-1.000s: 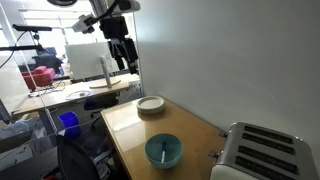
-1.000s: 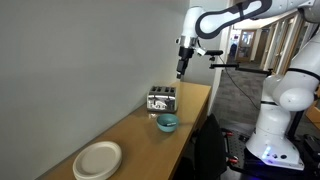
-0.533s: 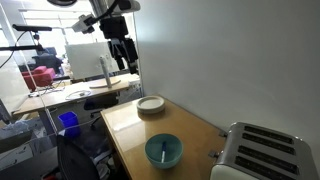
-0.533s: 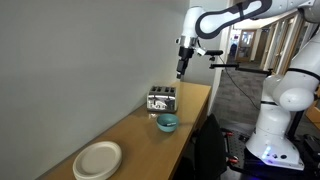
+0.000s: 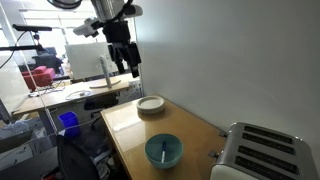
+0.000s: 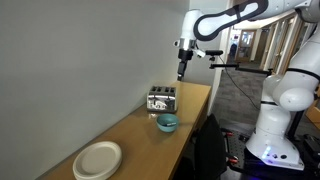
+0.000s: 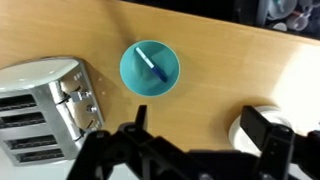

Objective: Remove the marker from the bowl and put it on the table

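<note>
The teal bowl (image 5: 164, 151) sits on the tan wooden table (image 5: 135, 125); it also shows in the other exterior view (image 6: 167, 123) and in the wrist view (image 7: 150, 68). The marker (image 7: 149, 63), pale with a blue part, lies inside the bowl and shows faintly in an exterior view (image 5: 163, 152). My gripper (image 5: 126, 62) hangs high above the table, well apart from the bowl, and also shows in the other exterior view (image 6: 181, 72). In the wrist view its fingers (image 7: 205, 125) are spread wide and empty.
A silver toaster (image 5: 262, 153) stands at one end of the table, next to the bowl (image 7: 45, 100). A flat white dish (image 5: 150, 104) lies at the other end (image 6: 98, 159). A grey wall runs along the table. Cluttered desks (image 5: 60, 90) stand behind.
The gripper has shifted slightly in the exterior view, a little lower. The bowl and marker have not moved.
</note>
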Available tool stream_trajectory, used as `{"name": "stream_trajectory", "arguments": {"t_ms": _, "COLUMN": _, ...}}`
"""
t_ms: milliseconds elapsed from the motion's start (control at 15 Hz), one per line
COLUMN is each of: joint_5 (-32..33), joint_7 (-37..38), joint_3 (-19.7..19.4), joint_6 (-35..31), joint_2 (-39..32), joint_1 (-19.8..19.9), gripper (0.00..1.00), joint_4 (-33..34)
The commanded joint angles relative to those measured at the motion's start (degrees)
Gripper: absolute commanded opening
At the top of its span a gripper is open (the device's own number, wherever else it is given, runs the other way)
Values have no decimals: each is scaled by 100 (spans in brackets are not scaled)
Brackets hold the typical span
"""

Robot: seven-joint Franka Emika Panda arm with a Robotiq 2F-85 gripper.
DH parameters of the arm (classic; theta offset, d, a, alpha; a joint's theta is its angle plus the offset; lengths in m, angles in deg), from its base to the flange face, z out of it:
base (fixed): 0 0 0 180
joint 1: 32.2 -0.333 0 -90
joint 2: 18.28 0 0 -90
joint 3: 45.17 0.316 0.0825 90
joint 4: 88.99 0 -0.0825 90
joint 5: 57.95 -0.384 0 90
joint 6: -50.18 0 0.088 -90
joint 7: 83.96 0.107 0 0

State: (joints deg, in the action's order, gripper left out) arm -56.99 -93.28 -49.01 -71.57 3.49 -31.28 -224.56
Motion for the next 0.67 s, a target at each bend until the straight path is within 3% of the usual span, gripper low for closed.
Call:
{"name": "stream_trajectory", "arguments": {"t_ms": 0, "joint_5": 9, "joint_7": -974, "joint_3": -200, "joint_6": -58, "joint_2": -527, "joint_1": -89, "gripper": 100, "joint_4": 243}}
{"name": "stream_trajectory", "arguments": {"t_ms": 400, "joint_5": -296, "joint_7": -2593, "joint_3": -378, "joint_6": -1113, "joint_2": -1966, "joint_1": -39, "gripper": 100, "joint_4": 528}}
{"name": "stream_trajectory", "arguments": {"t_ms": 600, "joint_5": -649, "joint_7": -3411, "joint_3": -213, "joint_6": -1678, "joint_2": -2759, "joint_1": 111, "gripper": 100, "joint_4": 719}}
